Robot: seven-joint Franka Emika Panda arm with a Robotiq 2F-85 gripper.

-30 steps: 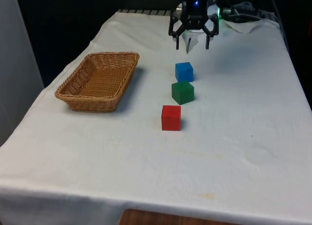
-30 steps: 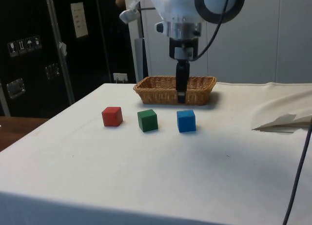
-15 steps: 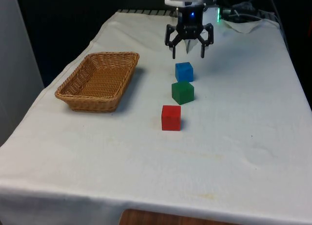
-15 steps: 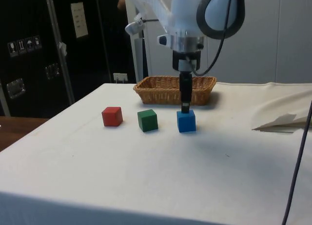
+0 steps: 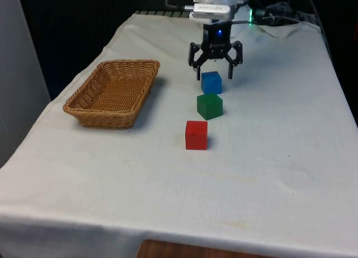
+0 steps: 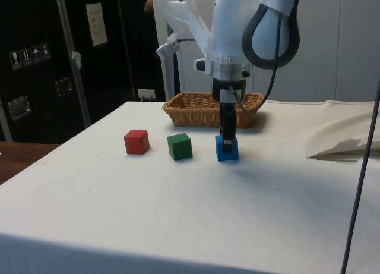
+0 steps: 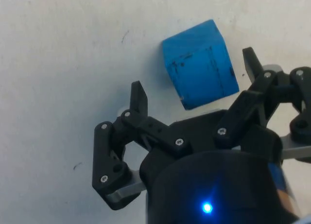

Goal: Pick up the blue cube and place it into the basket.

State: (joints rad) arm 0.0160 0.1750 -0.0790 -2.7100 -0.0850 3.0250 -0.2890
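The hand (image 5: 214,76) is spread wide, its two fingers standing one to each side of the blue cube (image 5: 211,82) with clear gaps between them and the cube's faces; it holds nothing. In the wrist view the hand (image 7: 194,95) frames the cube (image 7: 199,63), one fingertip (image 7: 139,98) well off one face and the other nearer the opposite face, not touching as far as can be seen. From the side the hand (image 6: 228,144) hangs straight down with its tips at about the cube's (image 6: 227,148) upper half.

A second ago the hand hung higher above the bench, its tips clear of the cube's top; it has since come down around it. The cube, the green cube (image 5: 209,106), the red cube (image 5: 196,135) and the basket (image 5: 112,92) lie where they did.

The blue cube sits on the bench (image 5: 268,157) at the far end of the row of three, the basket well apart at the front view's left. In the side view the fingers overlap, so their spread cannot be read there, and they cover part of the cube
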